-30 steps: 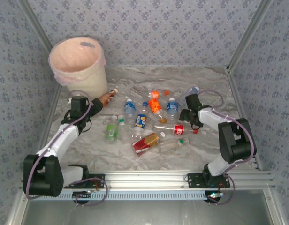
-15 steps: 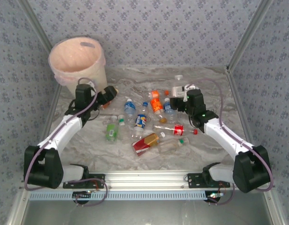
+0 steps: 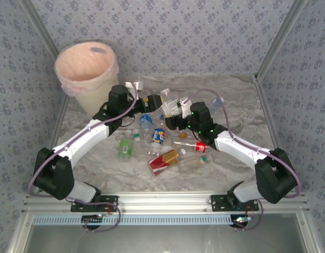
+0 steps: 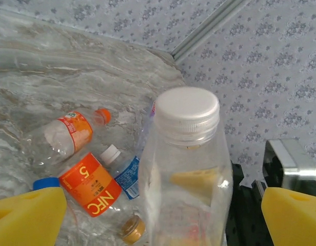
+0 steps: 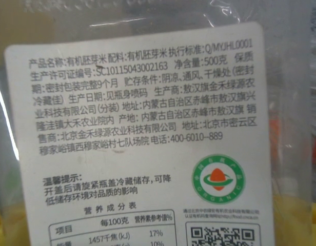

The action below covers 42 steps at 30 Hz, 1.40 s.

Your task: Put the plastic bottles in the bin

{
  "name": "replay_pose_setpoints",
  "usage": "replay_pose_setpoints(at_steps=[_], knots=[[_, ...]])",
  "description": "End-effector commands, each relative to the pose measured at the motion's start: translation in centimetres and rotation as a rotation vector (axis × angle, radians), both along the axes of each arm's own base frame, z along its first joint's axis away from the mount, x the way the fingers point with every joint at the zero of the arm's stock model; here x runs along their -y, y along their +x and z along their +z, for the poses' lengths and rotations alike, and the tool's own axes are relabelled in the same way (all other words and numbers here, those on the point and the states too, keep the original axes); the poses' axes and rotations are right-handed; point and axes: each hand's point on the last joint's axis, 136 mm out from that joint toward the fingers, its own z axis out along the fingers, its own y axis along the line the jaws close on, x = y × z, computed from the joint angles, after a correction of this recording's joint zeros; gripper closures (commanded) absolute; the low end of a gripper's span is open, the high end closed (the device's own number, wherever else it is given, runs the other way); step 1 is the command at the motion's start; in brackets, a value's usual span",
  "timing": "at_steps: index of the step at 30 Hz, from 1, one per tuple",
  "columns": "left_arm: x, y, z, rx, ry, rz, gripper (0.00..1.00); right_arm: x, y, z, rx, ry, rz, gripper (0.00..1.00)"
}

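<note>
My left fingers [image 4: 30, 215] stand spread wide on either side of a clear bottle [image 4: 186, 169] with a white cap, not touching it. The right fingers [image 3: 174, 109] are clenched on that same bottle lower down, holding it off the worktop [image 3: 107, 163] in the middle of the scene, with its capped end between my left fingers.

I read this as a pass between arms. The bin [image 3: 94, 95] sits at the far left, close to the left arm and a long reach for the right one. The other plastic bottles [image 3: 163, 161] lie scattered on the worktop just near of the meeting point.

Next I'd close the left fingers on the bottle's shoulder before the right lets go, as smooth, light plastic could slip.
</note>
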Motion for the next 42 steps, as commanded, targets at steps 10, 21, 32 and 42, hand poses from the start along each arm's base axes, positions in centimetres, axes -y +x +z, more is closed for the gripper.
replay_pose_setpoints(at_steps=[10,21,32,42], knots=[[2.1,0.2,1.4,0.059,0.021,-0.048,0.05,-3.8,-0.1,4.3,0.1,0.106,0.097,0.22],[3.1,0.7,2.0,0.047,0.005,-0.084,0.45,-5.0,-1.4,5.4,0.116,0.147,0.188,0.2],[-1.6,4.5,7.9,0.155,-0.03,0.062,0.53,-3.8,-2.8,7.5,0.232,0.055,0.287,0.0],[-14.6,7.3,20.8,0.524,0.0,0.504,0.53,1.8,-1.6,8.8,0.315,0.075,0.068,0.0]])
